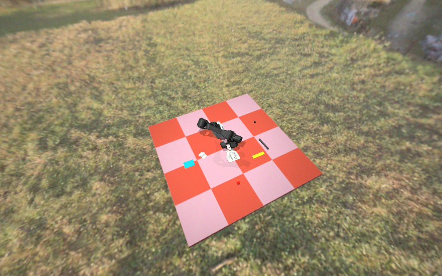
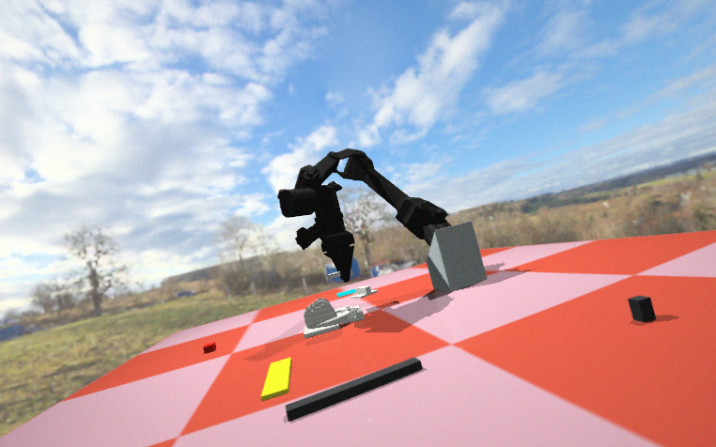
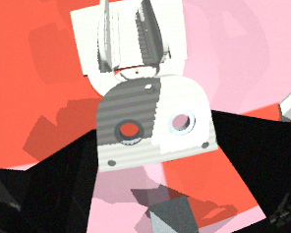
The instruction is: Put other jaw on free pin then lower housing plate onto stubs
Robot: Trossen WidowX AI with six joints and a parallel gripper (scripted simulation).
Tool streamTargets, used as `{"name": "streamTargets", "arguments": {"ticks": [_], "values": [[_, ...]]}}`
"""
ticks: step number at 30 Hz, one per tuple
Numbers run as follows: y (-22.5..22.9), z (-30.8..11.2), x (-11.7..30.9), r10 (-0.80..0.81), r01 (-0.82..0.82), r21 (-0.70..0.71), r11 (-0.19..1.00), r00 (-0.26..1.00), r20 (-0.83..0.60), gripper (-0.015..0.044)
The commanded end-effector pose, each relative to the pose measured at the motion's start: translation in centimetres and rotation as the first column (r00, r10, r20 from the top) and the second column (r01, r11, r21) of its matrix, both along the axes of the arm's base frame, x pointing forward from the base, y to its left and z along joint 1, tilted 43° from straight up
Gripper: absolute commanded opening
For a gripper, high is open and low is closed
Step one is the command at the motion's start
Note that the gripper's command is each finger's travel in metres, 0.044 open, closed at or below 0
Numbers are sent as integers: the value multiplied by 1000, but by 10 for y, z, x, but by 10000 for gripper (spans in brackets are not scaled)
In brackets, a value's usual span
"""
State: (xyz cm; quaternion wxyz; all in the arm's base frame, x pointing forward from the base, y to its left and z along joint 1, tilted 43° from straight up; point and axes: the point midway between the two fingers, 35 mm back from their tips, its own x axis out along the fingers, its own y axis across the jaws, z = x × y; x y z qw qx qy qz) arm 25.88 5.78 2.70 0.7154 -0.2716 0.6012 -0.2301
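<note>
My gripper (image 1: 228, 146) (image 2: 344, 278) (image 3: 152, 125) is shut on the housing plate (image 3: 184, 92), a white plate with two round holes. The plate also shows in the exterior view as a thin pale edge (image 2: 334, 273). It hangs above the rear part of the white base (image 1: 235, 159) (image 2: 319, 332) (image 3: 82, 38). Two upright, ridged gripper jaws, the left one (image 3: 106, 40) and the right one (image 3: 151, 40), stand side by side on the base with a gap between them. The held plate hides the pins and the gear teeth in the wrist view.
A small white part (image 1: 202, 155) (image 2: 363, 291) (image 3: 290, 105) lies beside a cyan plate (image 1: 188, 163). A yellow block (image 1: 258, 155) (image 2: 276, 377), a black bar (image 1: 263, 144) (image 2: 355, 389), a red block (image 1: 238, 182) (image 2: 210, 347) and a black block (image 1: 254, 122) (image 2: 641, 309) lie around the base.
</note>
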Motion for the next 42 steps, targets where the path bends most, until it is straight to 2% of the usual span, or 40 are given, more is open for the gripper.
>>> {"name": "streamTargets", "arguments": {"ticks": [1, 42], "values": [[0, 0, 1, -10, 10, 1, 1000, 1000, 13, 351], [4, -3, 0, -13, 13, 2, 1000, 1000, 15, 351]]}}
